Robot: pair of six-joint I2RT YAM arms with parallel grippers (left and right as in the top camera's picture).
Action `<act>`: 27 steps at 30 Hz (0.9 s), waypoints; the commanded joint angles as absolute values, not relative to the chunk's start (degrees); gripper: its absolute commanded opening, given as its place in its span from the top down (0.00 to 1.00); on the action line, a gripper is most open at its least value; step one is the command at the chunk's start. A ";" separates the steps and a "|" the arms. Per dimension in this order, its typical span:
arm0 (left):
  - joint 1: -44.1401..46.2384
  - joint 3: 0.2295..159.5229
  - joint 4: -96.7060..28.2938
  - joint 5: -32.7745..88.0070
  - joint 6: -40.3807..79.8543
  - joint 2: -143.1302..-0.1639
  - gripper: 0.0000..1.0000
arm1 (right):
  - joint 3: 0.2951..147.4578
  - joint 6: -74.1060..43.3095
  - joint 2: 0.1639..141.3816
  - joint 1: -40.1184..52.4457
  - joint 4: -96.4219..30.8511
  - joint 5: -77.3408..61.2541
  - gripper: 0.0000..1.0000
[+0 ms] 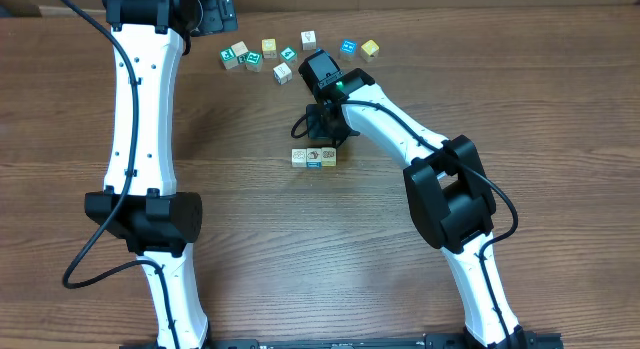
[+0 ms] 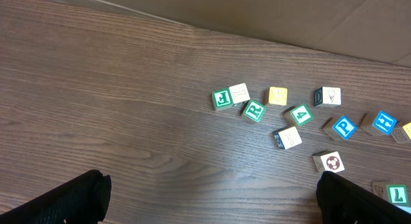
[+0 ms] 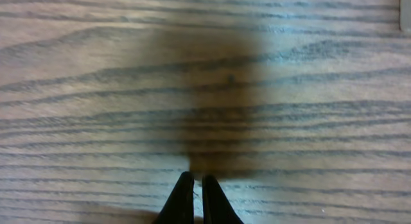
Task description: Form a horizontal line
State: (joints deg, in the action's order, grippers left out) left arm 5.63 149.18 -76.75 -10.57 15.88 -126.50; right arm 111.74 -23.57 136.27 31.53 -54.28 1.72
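Note:
Three small cubes stand side by side in a short left-to-right row [image 1: 314, 157] at mid-table: a pale one [image 1: 299, 157], a white one with a blue edge [image 1: 314, 159] and a tan one [image 1: 328, 155]. My right gripper [image 1: 322, 136] hovers just behind this row. In the right wrist view its fingers [image 3: 198, 189] are shut on nothing, over bare wood. My left gripper [image 1: 215, 14] is far back at the left, wide open [image 2: 212, 201] and empty above bare wood. A teal-green cube with a white L [image 2: 397, 194] shows at the edge of the left wrist view.
Loose cubes lie scattered along the back: green J [image 2: 222, 99], green R [image 2: 254, 110], yellow [image 2: 278, 95], green 4 [image 2: 300, 115], blue P [image 2: 343, 128], a white one with a red disc [image 2: 332, 163]. The right arm's forearm [image 1: 400, 129] crosses the table diagonally.

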 commanded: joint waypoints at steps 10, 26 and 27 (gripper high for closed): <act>6.02 149.47 -76.71 -10.92 15.22 -126.28 0.00 | 111.70 -23.79 136.75 31.77 -55.29 1.80 0.96; 6.02 149.47 -76.71 -10.92 15.22 -126.28 0.00 | 111.70 -23.77 136.75 31.83 -56.53 0.30 0.96; 6.02 149.47 -76.73 -10.92 15.22 -126.28 0.00 | 111.70 -23.77 136.75 31.83 -56.55 0.27 0.96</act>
State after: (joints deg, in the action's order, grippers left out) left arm 5.63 149.18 -76.75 -10.57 15.88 -126.50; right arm 111.74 -23.59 136.27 31.55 -56.58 0.89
